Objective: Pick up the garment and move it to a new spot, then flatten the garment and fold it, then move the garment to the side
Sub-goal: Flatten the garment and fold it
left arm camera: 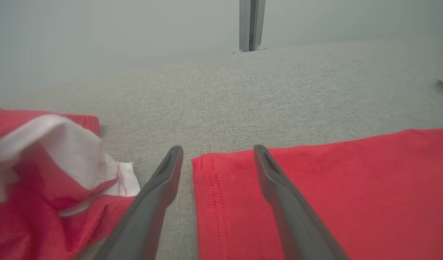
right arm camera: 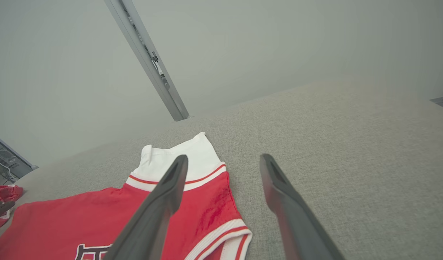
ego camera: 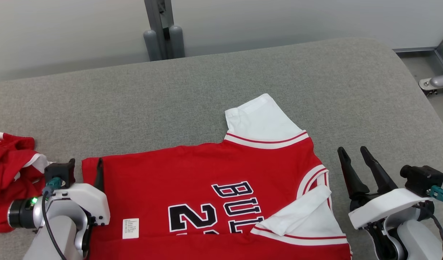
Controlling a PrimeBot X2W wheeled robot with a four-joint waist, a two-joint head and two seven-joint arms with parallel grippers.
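A red jersey, the garment [ego camera: 207, 169], lies partly folded on the grey padded table [ego camera: 279, 72], with white sleeves at its far and right sides and black lettering facing up. My left gripper [ego camera: 86, 169] stands open low over the garment's left corner. In the left wrist view, that red corner [left arm camera: 221, 187] lies between the fingers of the left gripper [left arm camera: 218, 150]. My right gripper [ego camera: 353, 151] is open over bare table just right of the garment's collar end. In the right wrist view, the right gripper [right arm camera: 224, 159] has nothing between its fingers, and the garment [right arm camera: 80, 220] lies to their left.
A second crumpled red and white garment [ego camera: 8, 180] sits at the table's left edge, close beside my left gripper [left arm camera: 44, 180]. A grey metal post [ego camera: 163, 29] rises behind the table. The table's right edge drops to the floor by a metal frame [ego camera: 438, 81].
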